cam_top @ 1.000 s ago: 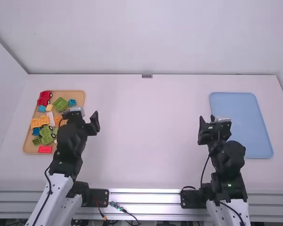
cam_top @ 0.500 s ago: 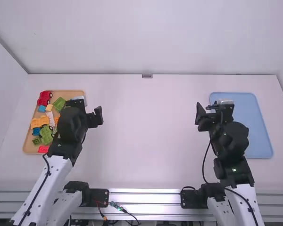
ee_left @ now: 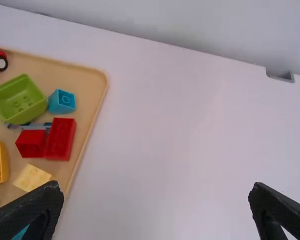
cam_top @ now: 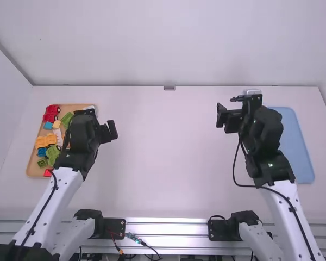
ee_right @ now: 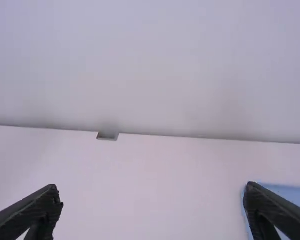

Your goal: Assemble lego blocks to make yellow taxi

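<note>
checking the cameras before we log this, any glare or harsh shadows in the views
High view: bright glare on the metal rail along the near edge, no hard shadows on the white table; left wrist view: soft light, no strong glare on the tan tray; right wrist view: the back wall looks darker toward its foot.

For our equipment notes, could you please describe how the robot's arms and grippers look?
The left arm and right arm have white links dotted with small dark spots, black joints and a black cable running along each. The left gripper and right gripper are black, each with two blunt-tipped fingers.
</note>
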`<state>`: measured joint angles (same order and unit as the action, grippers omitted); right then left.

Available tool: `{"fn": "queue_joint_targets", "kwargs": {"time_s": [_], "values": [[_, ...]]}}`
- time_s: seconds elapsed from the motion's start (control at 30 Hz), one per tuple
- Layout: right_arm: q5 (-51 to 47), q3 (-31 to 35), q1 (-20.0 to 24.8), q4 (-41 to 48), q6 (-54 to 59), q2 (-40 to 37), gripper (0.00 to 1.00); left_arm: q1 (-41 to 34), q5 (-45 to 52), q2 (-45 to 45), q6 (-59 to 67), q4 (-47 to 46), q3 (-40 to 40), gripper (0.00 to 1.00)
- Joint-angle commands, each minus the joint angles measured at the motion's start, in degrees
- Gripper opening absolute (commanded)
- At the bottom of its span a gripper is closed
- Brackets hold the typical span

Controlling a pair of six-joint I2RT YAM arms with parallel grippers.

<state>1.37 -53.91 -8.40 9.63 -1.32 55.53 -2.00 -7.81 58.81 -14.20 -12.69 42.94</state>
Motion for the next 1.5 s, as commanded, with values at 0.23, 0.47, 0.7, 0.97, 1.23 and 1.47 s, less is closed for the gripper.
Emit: {"fn": "queue_joint_targets", "kwargs": {"time_s": [0.23,0.47,0.7,0.97,1.23,1.47], "values": [[-0.2,-7.3,0.2,-0.1,1.6,9.3,0.99,-0.2,-12.4,1.4,-11.8,-5.8,5.6,0.99],[0.2,-7.3,0.2,0.0,2.3,16.3,0.99,-0.2,-15.4,1.5,-15.2,-5.4,4.4,0.99],[0.3,-7.4,-0.7,1.6,3.3,22.0,0.99,-0.2,-15.6,1.5,-19.0,-4.9,3.1,0.99],[0.3,-8.8,-0.7,3.9,2.9,26.6,0.99,2.8,-15.5,2.7,-25.7,-9.7,5.1,0.99],[0.3,-8.8,-0.6,4.2,3.3,28.4,0.99,14.9,-2.4,8.9,-25.8,-11.6,9.4,0.99],[0.3,-8.8,-0.6,4.1,3.3,28.4,0.99,23.2,-0.3,17.2,-29.2,-16.6,17.3,0.99]]}}
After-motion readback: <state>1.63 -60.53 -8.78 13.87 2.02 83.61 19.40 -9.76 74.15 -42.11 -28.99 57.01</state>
